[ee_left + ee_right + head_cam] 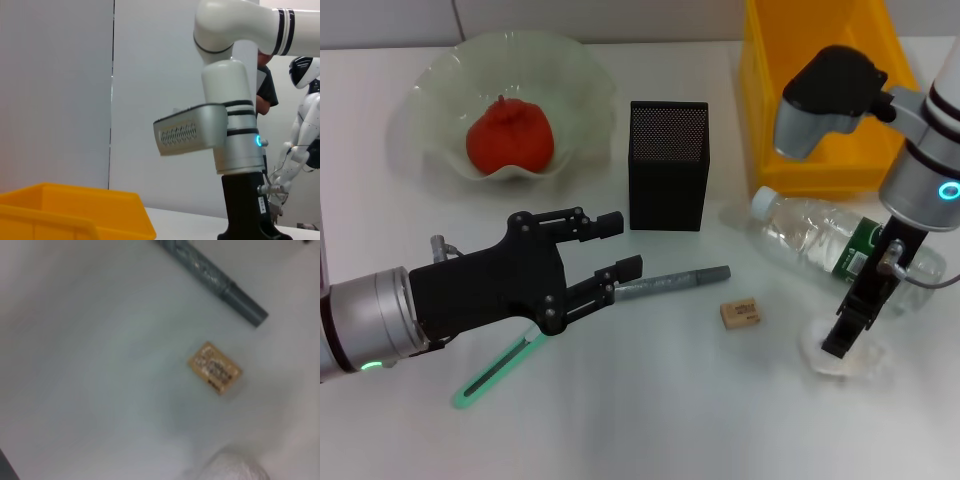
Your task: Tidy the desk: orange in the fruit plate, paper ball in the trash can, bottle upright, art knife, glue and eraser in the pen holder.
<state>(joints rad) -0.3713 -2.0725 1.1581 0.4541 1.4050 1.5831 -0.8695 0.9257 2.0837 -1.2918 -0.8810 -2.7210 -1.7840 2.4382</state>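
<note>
White desk [650, 420] (eraser [740, 313], bottle [830, 245], glue [675, 281])

One orange [510, 138], one bottle [840, 243], one eraser [740, 313], one paper ball [845, 355]. Also one pen holder [667, 165], one yellow bin [820, 90], one plate [440, 100]. Two pen-like sticks: grey [680, 281], green [495, 372].

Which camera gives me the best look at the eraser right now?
The right wrist view: the eraser sits near the middle there, label side up, close to the grey glue stick. The head view shows the eraser smaller, lying alone on the desk. The left wrist view does not show it.
</note>
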